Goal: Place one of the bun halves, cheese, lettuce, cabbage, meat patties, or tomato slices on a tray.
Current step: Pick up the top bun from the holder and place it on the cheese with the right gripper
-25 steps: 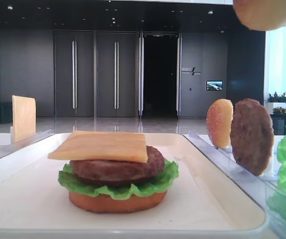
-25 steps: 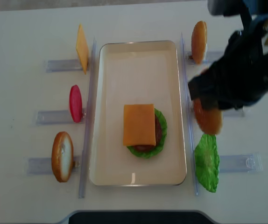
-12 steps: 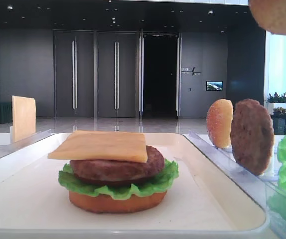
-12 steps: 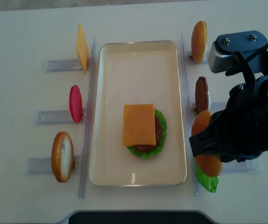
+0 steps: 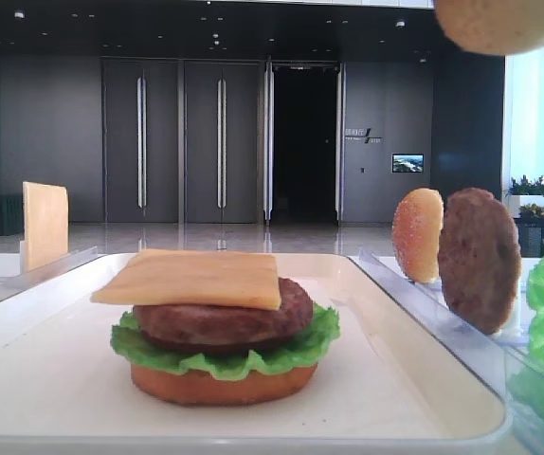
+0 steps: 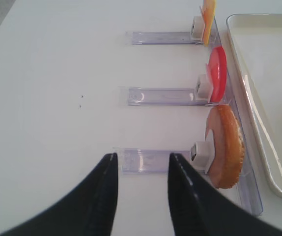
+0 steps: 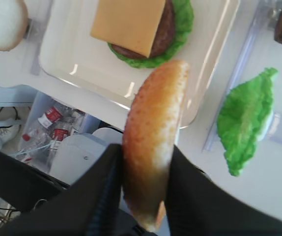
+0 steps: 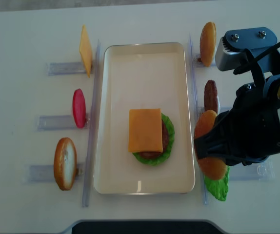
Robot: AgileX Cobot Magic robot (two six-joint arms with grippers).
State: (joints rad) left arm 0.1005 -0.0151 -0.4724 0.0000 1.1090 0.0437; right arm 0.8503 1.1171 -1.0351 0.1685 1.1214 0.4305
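1. On the white tray (image 8: 145, 73), toward its near end: a stacked burger of bun base (image 5: 223, 383), lettuce (image 5: 225, 353), meat patty (image 5: 223, 318) and a cheese slice (image 8: 145, 129) on top.
2. Just right of the tray's long rim, raised above the table: a sesame bun half (image 8: 207, 146) held on edge, pinched between the fingers of the right gripper (image 7: 143, 184).
3. Beneath that bun, in a clear rack: a loose lettuce leaf (image 7: 246, 118); farther along, a second patty (image 8: 210, 96) and another bun half (image 8: 208, 36), both upright in racks.
4. Left of the tray, in three clear racks: spare cheese (image 8: 85, 49), tomato slice (image 8: 79, 107), bun half (image 8: 65, 163).
5. Near the last rack, over bare table: left gripper (image 6: 140, 194), fingers spread apart, holding nothing.
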